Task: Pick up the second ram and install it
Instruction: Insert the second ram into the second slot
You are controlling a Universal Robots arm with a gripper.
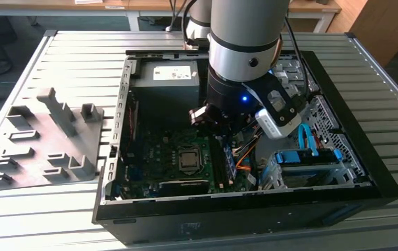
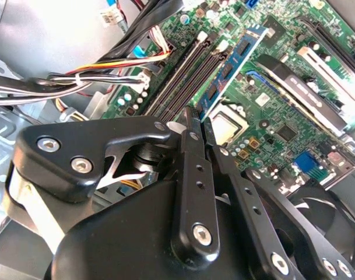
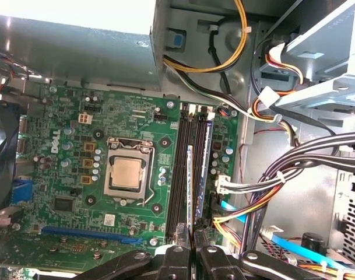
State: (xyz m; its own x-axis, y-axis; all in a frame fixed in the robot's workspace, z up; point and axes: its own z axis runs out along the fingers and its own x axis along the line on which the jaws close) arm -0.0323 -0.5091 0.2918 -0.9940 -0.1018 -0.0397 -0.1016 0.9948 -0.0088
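My gripper point(image 1: 217, 130) hangs low inside the open computer case point(image 1: 338, 209), over the motherboard's point(image 3: 66, 116) long black memory slots point(image 3: 182, 163). Its black fingers point(image 2: 192, 151) are shut on the second ram point(image 2: 232, 67), a narrow blue-green strip with dark chips that reaches from the fingertips out over the slots. In the first wrist view the second ram point(image 3: 190, 186) appears edge-on, a thin line running from my gripper point(image 3: 192, 252) along the slots. Another strip with chips point(image 3: 205, 157) stands in a slot right beside it. I cannot tell whether the held strip touches a slot.
The processor socket point(image 3: 127, 175) lies beside the slots. Bundles of black and coloured cables point(image 3: 294, 169) run close on the other side. The power supply point(image 1: 167, 76) sits at the case's back, blue drive brackets point(image 1: 310, 157) at the exterior view's right. A grey fixture point(image 1: 45, 141) stands outside the case.
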